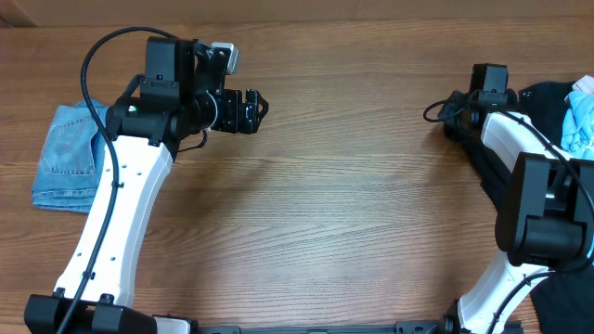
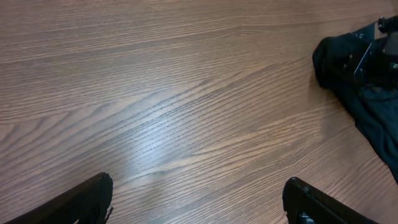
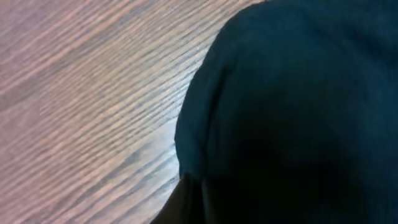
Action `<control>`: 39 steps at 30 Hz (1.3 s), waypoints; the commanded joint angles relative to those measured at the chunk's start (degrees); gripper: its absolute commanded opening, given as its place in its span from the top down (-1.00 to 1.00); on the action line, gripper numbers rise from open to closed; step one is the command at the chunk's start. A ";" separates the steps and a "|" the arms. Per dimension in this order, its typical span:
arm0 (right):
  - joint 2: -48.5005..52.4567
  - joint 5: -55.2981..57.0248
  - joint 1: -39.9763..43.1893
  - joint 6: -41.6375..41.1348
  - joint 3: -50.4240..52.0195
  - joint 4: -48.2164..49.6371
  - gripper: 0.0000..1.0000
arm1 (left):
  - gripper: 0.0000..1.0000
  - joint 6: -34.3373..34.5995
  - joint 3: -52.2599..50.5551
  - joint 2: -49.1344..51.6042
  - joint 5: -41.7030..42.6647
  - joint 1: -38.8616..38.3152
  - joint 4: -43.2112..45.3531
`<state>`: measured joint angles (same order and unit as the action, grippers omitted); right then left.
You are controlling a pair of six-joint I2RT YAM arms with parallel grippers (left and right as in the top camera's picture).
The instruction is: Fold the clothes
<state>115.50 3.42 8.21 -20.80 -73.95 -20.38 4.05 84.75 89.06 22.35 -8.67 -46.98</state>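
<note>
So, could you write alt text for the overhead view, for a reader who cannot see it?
Two white-and-black robot arms stand over a wooden table: the left arm hovers above bare wood, the right arm reaches toward a black garment at the right edge, beside a pale-blue piece. A folded blue denim piece lies at the left edge.

Robotics lab: arms (image 1: 121,213) on wooden table (image 1: 353,204)

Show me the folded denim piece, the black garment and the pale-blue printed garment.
folded denim piece (image 1: 65,162): overhead view, middle of its top layer.
black garment (image 2: 376,118): left wrist view, on its crumpled body.
pale-blue printed garment (image 1: 580,118): overhead view, middle of the visible part.
</note>
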 commanded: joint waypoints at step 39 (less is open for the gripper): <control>-16.92 -19.96 -8.63 3.39 -1.14 -26.56 -0.51 | -0.70 -5.81 7.89 21.24 -8.94 -5.62 -12.31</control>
<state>99.68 -17.15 -1.72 -16.25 -74.35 -45.63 -0.71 92.31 105.86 13.74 -14.17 -56.29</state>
